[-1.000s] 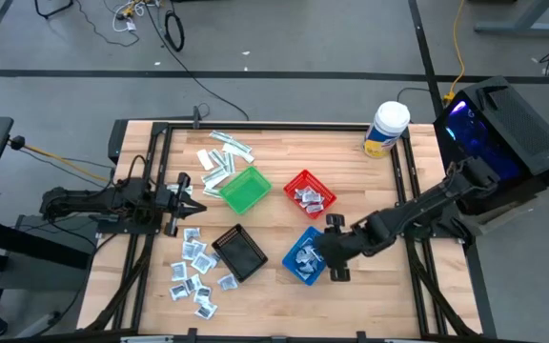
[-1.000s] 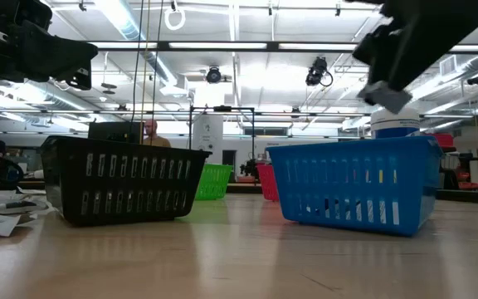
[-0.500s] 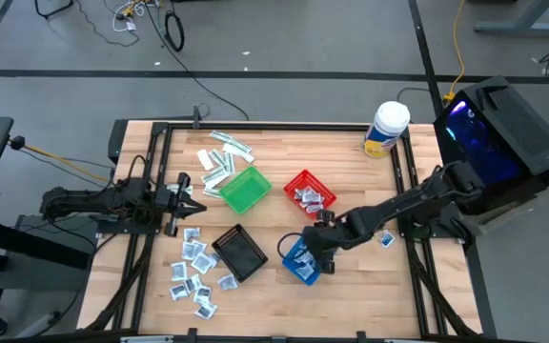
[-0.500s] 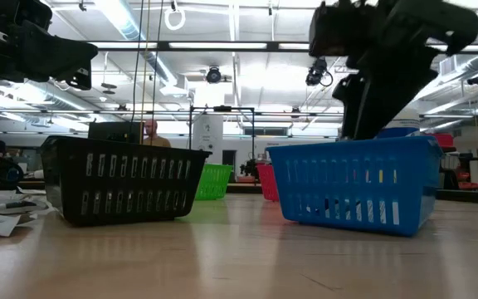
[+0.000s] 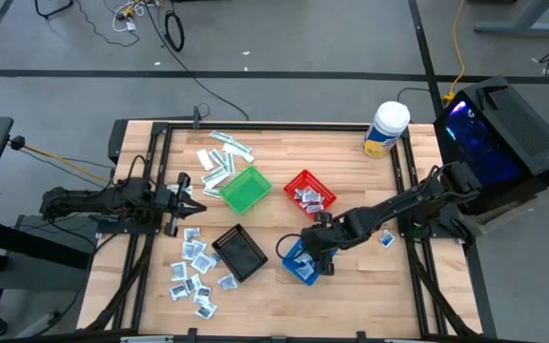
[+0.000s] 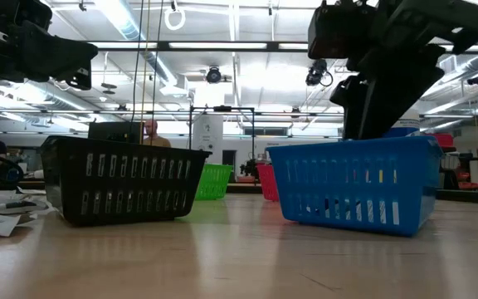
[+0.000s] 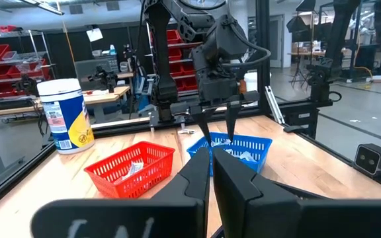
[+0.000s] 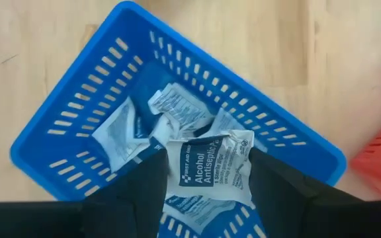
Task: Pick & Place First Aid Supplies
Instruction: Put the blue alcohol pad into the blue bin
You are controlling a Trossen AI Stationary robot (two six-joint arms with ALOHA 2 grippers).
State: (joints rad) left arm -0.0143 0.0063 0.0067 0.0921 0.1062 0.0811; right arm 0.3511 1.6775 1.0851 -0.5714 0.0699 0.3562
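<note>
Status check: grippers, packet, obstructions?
Right gripper over blue basket, holding alcohol packet. Left gripper shut, parked table's left. Nothing blocking drop.

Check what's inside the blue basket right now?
Blue basket holds several white-and-blue sachets; right gripper holds one alcohol packet above them. Its fingers hide the basket's near part.

Four square baskets are sitting on the table (image 5: 370,205): one green (image 5: 244,190), one red (image 5: 310,192), one black (image 5: 240,253), one blue (image 5: 298,263). One white-lidded tub (image 5: 387,129) is standing there, and two arms are reaching in.
</note>
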